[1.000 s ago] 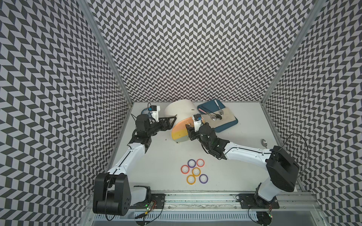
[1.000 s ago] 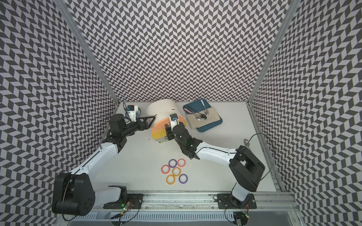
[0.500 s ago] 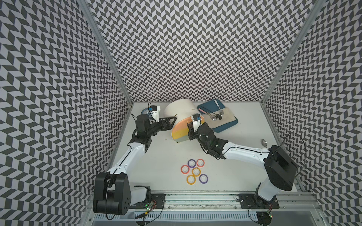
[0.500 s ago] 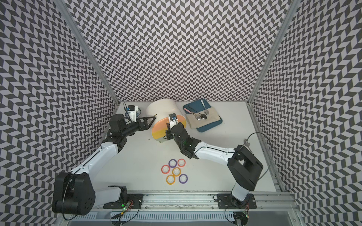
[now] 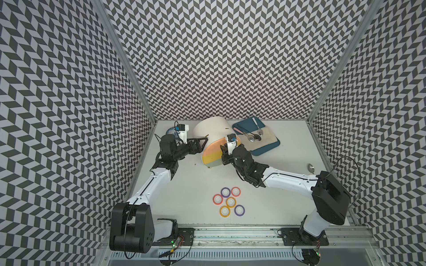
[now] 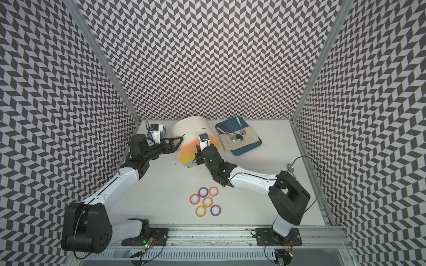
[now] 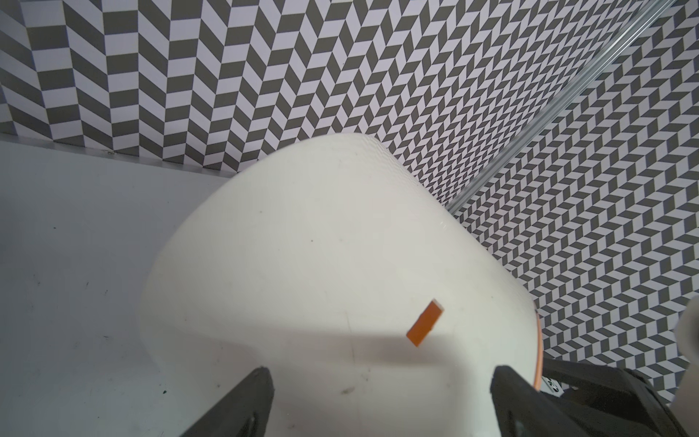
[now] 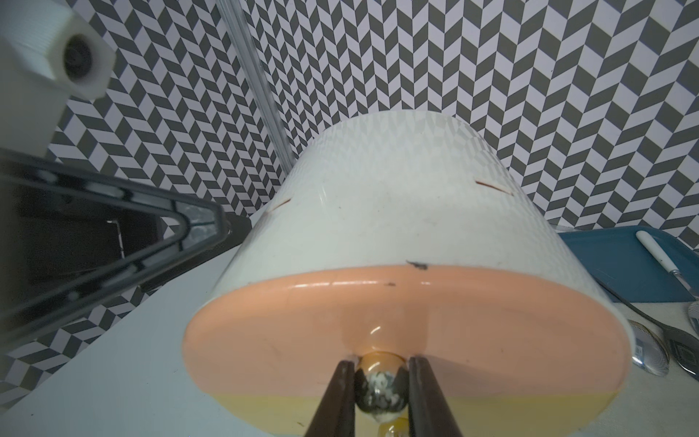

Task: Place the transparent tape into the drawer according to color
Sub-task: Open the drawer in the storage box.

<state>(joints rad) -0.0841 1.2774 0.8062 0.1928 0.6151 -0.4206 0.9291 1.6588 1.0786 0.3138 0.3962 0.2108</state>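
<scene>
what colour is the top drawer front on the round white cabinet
Peach-pink; the drawer front shows best in the right wrist view.

Tape rings (image 5: pixel 230 202): 2 purple, 2 pink-red, 2 yellow-orange; walls (image 5: pixel 207 57) black-white chevron.

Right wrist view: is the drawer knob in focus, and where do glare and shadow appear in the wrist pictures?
Right wrist view: the knob in the right tool looks soft; thin glare streaks cross the pink drawer front. Left wrist view: a shadow band crosses the white cabinet at the orange tab.
</scene>
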